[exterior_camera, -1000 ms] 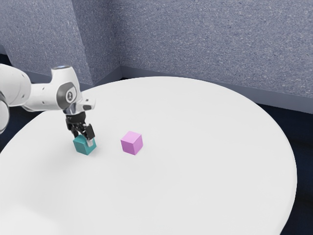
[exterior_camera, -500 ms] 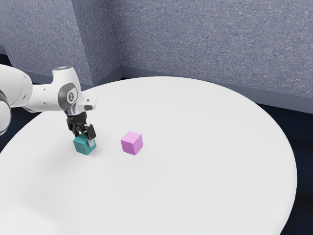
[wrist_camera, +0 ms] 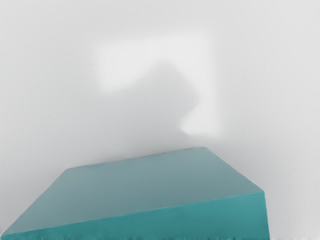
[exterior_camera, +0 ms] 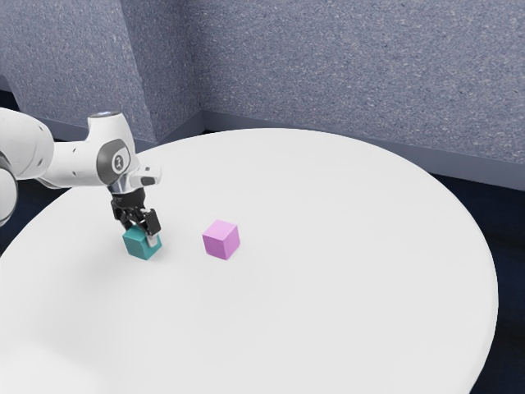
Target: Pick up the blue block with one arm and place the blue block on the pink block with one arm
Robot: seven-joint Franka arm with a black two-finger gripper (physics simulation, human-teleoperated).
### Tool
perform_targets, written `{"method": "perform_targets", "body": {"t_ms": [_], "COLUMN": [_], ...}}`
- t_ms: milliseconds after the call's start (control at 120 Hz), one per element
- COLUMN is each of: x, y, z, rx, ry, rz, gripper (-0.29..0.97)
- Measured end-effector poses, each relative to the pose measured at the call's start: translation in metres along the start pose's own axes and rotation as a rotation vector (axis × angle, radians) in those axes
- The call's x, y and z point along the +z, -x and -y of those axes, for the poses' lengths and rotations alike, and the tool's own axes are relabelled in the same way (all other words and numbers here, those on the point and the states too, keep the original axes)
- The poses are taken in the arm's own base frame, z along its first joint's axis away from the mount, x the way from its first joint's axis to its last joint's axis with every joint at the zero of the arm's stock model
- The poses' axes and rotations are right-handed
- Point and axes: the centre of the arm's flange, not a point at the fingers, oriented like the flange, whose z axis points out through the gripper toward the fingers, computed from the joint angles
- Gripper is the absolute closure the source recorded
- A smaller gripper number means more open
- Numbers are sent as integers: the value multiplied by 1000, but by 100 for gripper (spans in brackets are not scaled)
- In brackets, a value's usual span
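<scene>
The blue block (exterior_camera: pixel 141 245) sits flat on the white table (exterior_camera: pixel 344 279), toward the 9 o'clock side of the round top in the exterior view. It does not look lifted: its underside meets the surface. In the wrist view it is the teal slab (wrist_camera: pixel 150 195) just under the hand, with bare table beyond it.

The gripper (exterior_camera: pixel 141 231) is down over the block from above, its black fingers (exterior_camera: pixel 152 226) set against two opposite sides, so it looks pinched on the block rather than spread. The arm (exterior_camera: pixel 74 164) comes in from about 10 o'clock.

The pink block (exterior_camera: pixel 221 239) stands at roughly 3 o'clock from the blue one, near but apart, with nothing on top of it.

By my reading, the reach and grasp are done. The lift, the carry toward 3 o'clock, the lowering onto the pink block and the release are all left.
</scene>
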Motion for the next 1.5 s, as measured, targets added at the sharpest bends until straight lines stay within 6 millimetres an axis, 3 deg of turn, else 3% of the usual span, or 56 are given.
{"method": "perform_targets", "body": {"t_ms": [242,533,667,933,1008,1183,1383,1500], "x": [3,3,3,-22,-38,-80,-91,-95], "y": [0,0,0,-1,-6,-24,-36,-44], "z": [0,-1,-1,-5,-21,-89,-149,-160], "rx": [-8,-23,-30,-38,-26,3,-62,-117], "ry": [3,7,5,-7,-5,17,53,22], "rz": [6,6,5,-26,-43,-86,-75,-65], "gripper": [3,25,26,31,32,32,33,33]}}
